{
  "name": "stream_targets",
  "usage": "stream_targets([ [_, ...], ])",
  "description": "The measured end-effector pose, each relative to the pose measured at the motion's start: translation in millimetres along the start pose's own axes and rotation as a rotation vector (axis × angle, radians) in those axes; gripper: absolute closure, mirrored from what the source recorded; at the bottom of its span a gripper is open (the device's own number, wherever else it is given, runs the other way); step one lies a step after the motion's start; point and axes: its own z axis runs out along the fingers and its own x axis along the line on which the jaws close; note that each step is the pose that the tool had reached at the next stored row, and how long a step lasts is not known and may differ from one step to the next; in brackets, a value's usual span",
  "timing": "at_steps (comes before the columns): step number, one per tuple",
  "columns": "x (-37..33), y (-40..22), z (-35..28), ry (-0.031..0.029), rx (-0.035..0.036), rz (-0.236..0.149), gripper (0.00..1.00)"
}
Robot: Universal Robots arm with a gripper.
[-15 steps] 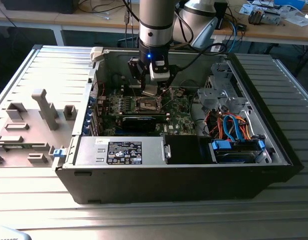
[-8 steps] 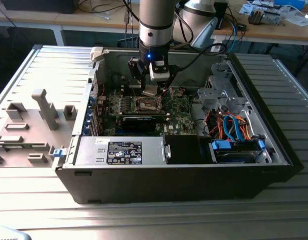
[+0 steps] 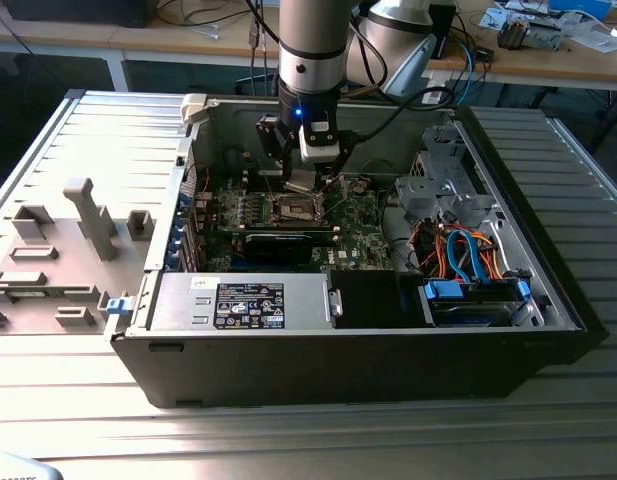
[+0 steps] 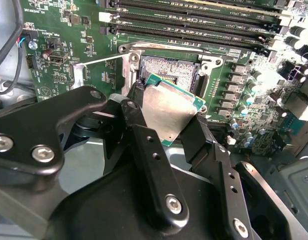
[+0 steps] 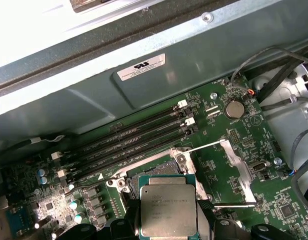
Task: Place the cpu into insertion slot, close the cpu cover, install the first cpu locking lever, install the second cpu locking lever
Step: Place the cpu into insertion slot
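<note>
The gripper [image 4: 163,120] has its fingers [image 4: 140,131] pinching the cpu [image 4: 166,105] by two opposite edges (metal top facing up). The slot [image 4: 168,67] lies just past the fingers and below them, bare, the cpu overhanging it, seemingly not yet seated.

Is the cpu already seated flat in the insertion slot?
No: in the second wrist view the pincer holds the cpu tilted above the insertion slot, whose pin field lies bare.
</note>
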Motion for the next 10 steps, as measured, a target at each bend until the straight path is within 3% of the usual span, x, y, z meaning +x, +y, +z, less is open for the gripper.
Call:
stream_targets([
  [10,0.0,0.0,0.4,-0.0007,-0.0002,0.01,0.46],
])
